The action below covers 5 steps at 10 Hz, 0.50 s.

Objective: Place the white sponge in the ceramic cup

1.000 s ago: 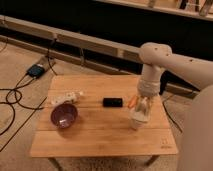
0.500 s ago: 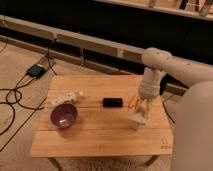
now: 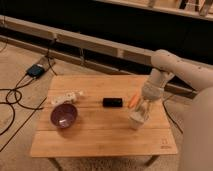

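Barely anything has shifted: your gripper still hangs over the ceramic cup at the table's 3 o'clock (grasp: cannot tell), so placement seems close.

1. The bowl sat on the table's left part.
2. A small box lay right of it.
3. The ceramic cup stood farther right, the gripper just over it.

The arm has shifted right, gripper over the ceramic cup.

No legible text. Hand over table right side.
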### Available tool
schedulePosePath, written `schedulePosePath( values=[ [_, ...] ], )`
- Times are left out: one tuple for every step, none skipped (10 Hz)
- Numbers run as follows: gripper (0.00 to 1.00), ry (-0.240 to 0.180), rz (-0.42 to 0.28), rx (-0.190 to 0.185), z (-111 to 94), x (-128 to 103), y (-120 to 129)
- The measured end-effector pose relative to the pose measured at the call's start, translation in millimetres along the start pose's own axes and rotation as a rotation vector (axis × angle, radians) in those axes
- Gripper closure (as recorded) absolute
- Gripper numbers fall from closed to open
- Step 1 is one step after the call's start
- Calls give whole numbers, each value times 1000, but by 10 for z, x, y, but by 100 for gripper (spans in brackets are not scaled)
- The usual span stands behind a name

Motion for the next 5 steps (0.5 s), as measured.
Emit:
schedulePosePath(
  values=[
    [100,23,-3,-47,-4,39,6],
    [100,47,-4,-90,-1,74,10],
    [100,83,3,-151,6,123,20],
    [100,107,11,-201,-3,157,40],
    [100,127,18,-251,-20,180,57]
  ],
)
